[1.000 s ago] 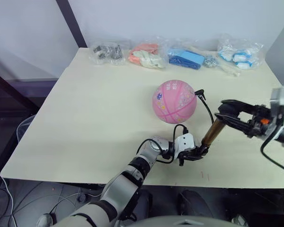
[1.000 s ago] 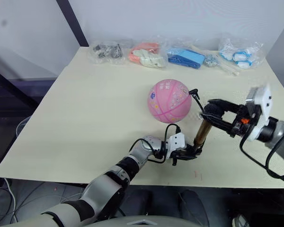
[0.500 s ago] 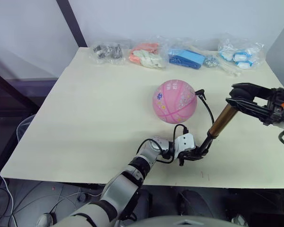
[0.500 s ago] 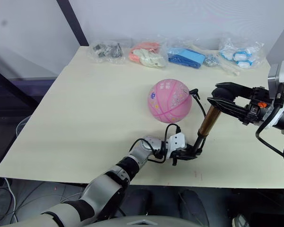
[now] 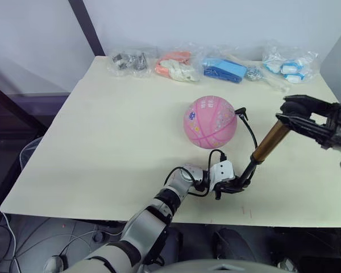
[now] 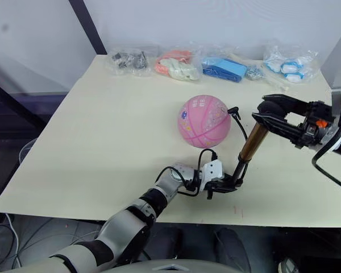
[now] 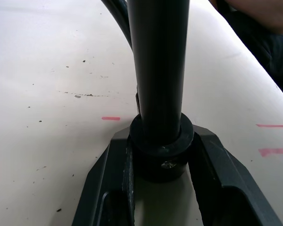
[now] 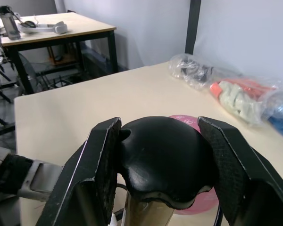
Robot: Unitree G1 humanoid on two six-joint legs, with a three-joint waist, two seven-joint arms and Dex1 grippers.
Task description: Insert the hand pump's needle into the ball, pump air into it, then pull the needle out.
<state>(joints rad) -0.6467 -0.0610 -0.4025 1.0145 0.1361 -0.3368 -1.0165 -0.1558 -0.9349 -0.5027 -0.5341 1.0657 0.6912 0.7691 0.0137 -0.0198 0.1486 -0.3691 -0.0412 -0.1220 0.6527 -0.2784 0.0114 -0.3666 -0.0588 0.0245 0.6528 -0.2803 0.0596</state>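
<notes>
With the left tool (image 5: 237, 186) clamping the hand pump (image 5: 262, 149) base and the right tool (image 5: 290, 111) gripping its handle, stroke straight along the barrel.

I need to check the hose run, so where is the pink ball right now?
In the left eye view the ball sits on the table right of centre, left of the slanted hand pump, in front of the row of clear bags.

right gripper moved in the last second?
Yes. The right gripper, shut on the pump handle, has risen up and away from the table edge; the ball and the pump's base stayed put.
</notes>
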